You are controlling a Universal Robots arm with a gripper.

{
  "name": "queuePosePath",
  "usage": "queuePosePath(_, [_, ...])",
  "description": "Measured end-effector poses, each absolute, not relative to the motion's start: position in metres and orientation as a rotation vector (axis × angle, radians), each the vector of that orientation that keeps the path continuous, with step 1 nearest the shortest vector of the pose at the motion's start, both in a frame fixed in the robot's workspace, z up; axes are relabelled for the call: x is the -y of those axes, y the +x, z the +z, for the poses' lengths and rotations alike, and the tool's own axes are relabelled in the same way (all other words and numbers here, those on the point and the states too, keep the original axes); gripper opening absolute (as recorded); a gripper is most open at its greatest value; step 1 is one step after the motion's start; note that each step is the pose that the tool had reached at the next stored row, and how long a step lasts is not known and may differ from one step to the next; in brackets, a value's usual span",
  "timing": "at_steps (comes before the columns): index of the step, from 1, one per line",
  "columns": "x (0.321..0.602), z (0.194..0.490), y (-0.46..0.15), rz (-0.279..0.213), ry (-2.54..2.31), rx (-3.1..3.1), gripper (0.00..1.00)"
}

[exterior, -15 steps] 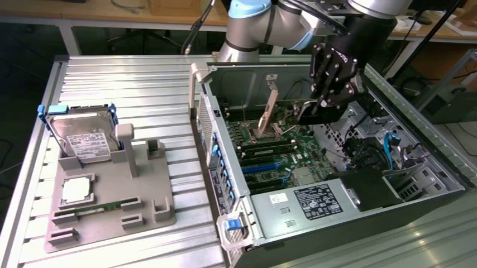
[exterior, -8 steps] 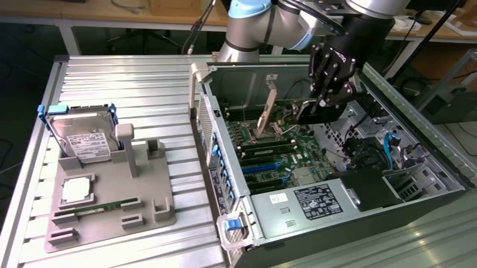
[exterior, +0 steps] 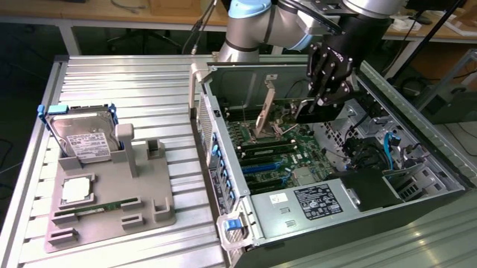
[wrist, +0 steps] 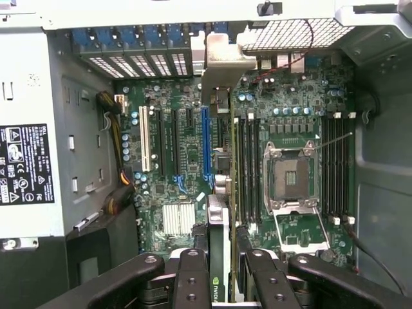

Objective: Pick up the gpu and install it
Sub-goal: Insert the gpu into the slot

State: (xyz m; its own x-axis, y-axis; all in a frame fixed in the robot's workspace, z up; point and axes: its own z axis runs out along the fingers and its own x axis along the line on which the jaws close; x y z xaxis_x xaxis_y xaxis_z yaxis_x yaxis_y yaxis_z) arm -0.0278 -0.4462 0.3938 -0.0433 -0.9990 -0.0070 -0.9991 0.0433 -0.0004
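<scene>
1. Shows an open computer case (exterior: 417, 120) on a metal bench (exterior: 134, 84), motherboard (exterior: 276, 151) exposed.
2. Places the pincer (exterior: 319, 106) (wrist: 222, 273) inside the case, at one o'clock of the motherboard in the exterior view.
3. Grips the gpu (exterior: 311, 115) (wrist: 219, 219) edge-on, jaws narrowed onto the thin dark card.
4. Holds the gpu just over the motherboard, silvery bracket (wrist: 222, 61) toward the slotted rear wall; seating impossible to tell.
5. Shows a hard drive (exterior: 84, 137) and memory stick (exterior: 97, 207) on a grey holder (exterior: 111, 190) at nine o'clock of the case.
</scene>
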Motion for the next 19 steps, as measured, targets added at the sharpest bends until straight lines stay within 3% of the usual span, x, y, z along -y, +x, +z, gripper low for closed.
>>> queuePosePath(19, [0.4431, 0.391, -0.0295, 0.007, -2.169, -2.265, 0.27])
